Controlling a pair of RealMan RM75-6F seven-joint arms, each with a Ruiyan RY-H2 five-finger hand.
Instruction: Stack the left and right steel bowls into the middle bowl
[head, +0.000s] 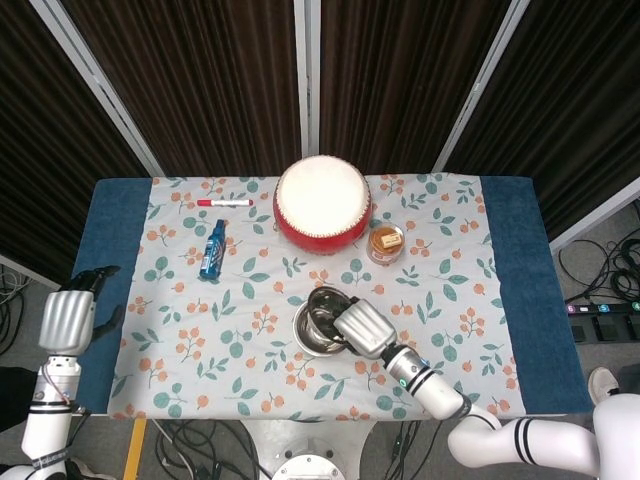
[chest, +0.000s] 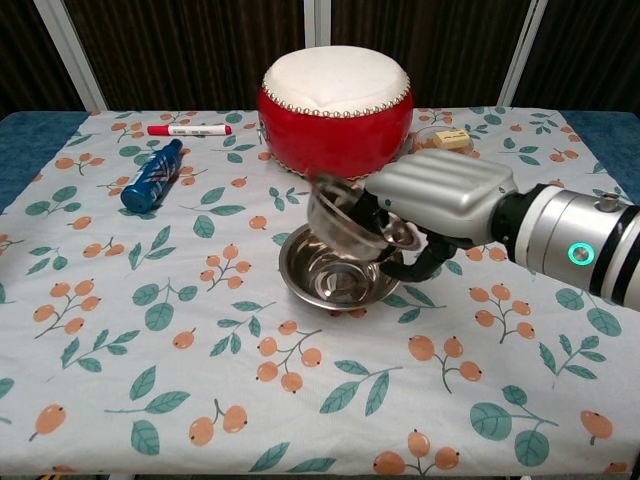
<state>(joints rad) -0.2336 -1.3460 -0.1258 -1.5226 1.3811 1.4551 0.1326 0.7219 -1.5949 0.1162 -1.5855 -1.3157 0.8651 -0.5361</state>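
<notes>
Steel on steel is the risk here: the right hand (chest: 440, 205) grips the right steel bowl (chest: 345, 222) by its rim, fingers curled around it, holding it tilted just above the middle bowl (chest: 330, 272) near the table's centre. Released at this slant, it could catch the lower rim, skid off onto the floral cloth (chest: 150, 350), or knock the middle bowl aside. The left hand (head: 68, 318) hangs off the table's left edge, holding nothing, fingers loosely curled. No third bowl is visible.
</notes>
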